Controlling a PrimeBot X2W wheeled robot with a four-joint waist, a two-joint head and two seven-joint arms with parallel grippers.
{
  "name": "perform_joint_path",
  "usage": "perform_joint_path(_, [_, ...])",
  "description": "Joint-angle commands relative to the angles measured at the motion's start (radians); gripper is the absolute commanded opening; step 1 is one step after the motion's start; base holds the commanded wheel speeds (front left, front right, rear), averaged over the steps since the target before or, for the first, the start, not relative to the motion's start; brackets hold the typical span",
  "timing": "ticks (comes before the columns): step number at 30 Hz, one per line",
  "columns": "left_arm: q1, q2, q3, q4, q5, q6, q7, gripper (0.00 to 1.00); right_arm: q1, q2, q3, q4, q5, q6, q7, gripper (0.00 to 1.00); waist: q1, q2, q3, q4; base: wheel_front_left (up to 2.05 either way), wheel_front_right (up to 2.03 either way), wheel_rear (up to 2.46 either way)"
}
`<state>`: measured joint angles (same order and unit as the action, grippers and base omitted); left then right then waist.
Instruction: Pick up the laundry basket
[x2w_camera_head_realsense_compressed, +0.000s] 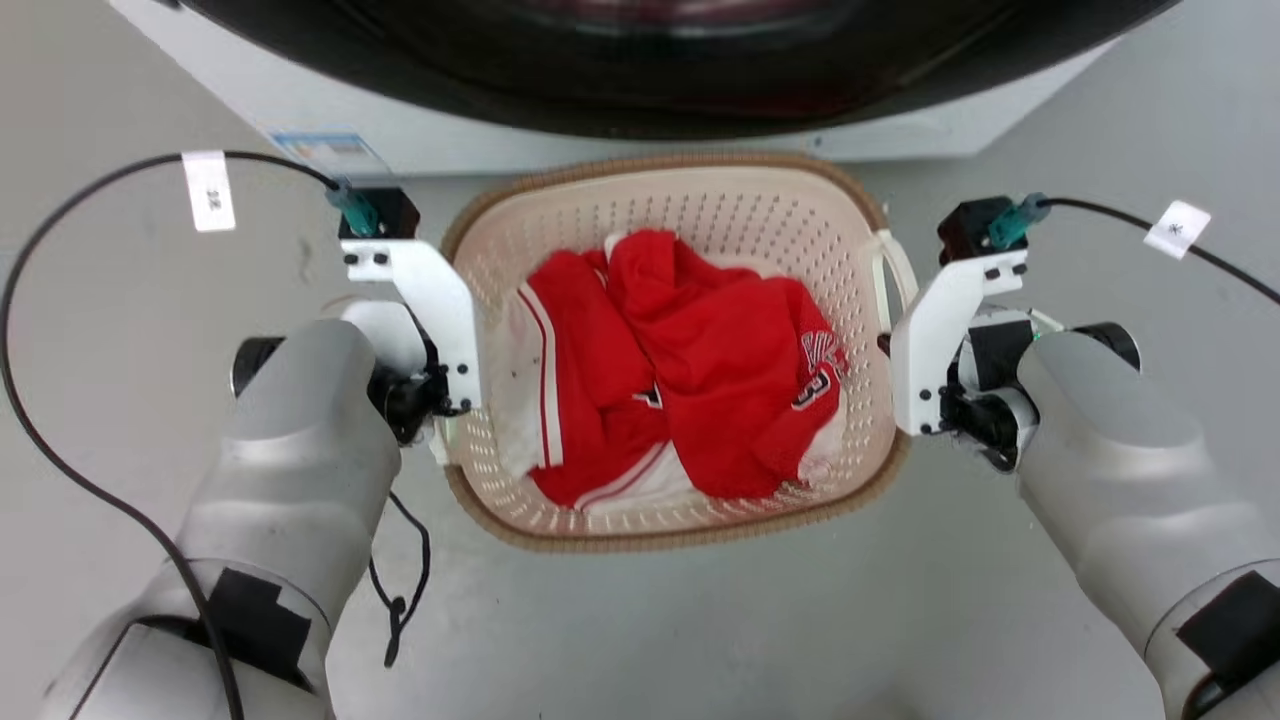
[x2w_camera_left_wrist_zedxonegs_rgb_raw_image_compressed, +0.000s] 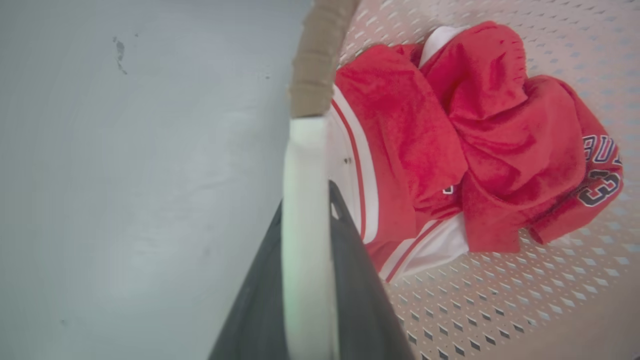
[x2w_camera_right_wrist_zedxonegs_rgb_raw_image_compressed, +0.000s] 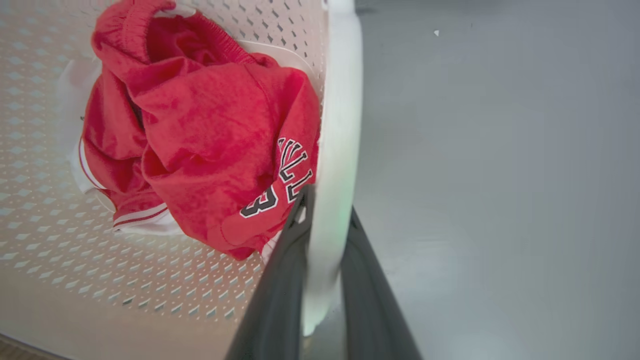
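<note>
Both handles gripped, the lift under way

One laundry basket (x2w_camera_head_realsense_compressed: 650, 205) is being lifted off the grey floor (x2w_camera_head_realsense_compressed: 1100, 150) just in front of the one washer (x2w_camera_head_realsense_compressed: 560, 130), with a bundle of red clothes (x2w_camera_head_realsense_compressed: 700, 350) inside, its pieces uncountable. The left gripper (x2w_camera_left_wrist_zedxonegs_rgb_raw_image_compressed: 306, 205) is clamped on the left handle (x2w_camera_left_wrist_zedxonegs_rgb_raw_image_compressed: 302, 160), the right gripper (x2w_camera_right_wrist_zedxonegs_rgb_raw_image_compressed: 327, 205) on the right handle (x2w_camera_right_wrist_zedxonegs_rgb_raw_image_compressed: 340, 125): two of each. Next, I reckon, both arms must keep rising together, level, or the basket tips

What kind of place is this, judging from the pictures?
Probably a laundry area: a white front-loading washer stands on a grey floor, and a laundry basket holding red and white clothes is being lifted just before it.
</note>
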<state>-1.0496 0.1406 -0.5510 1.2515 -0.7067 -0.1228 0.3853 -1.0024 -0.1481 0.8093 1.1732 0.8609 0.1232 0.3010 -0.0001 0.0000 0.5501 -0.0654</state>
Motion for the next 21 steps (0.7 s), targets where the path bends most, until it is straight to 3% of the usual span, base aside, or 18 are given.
perform_joint_path(1, [0.013, -0.040, -0.009, -0.009, -0.008, -0.014, 0.011, 0.00, 0.009, 0.024, 0.008, -0.017, 0.011, 0.014, 0.006, 0.00, 0.0001, 0.0000, -0.080, 0.012, 0.00, 0.00, 0.00])
perform_joint_path(10, [0.071, -0.046, -0.033, -0.006, -0.071, -0.014, 0.107, 0.00, 0.066, 0.027, 0.039, -0.010, 0.096, 0.014, 0.134, 0.00, 0.0001, 0.0000, -0.238, 0.019, 0.00, 0.00, 0.00])
perform_joint_path(21, [0.142, -0.047, -0.057, -0.003, -0.131, -0.014, 0.197, 0.00, 0.103, 0.022, 0.067, 0.005, 0.154, 0.014, 0.213, 0.00, 0.0001, 0.0000, -0.379, 0.023, 0.00, 0.00, 0.00])
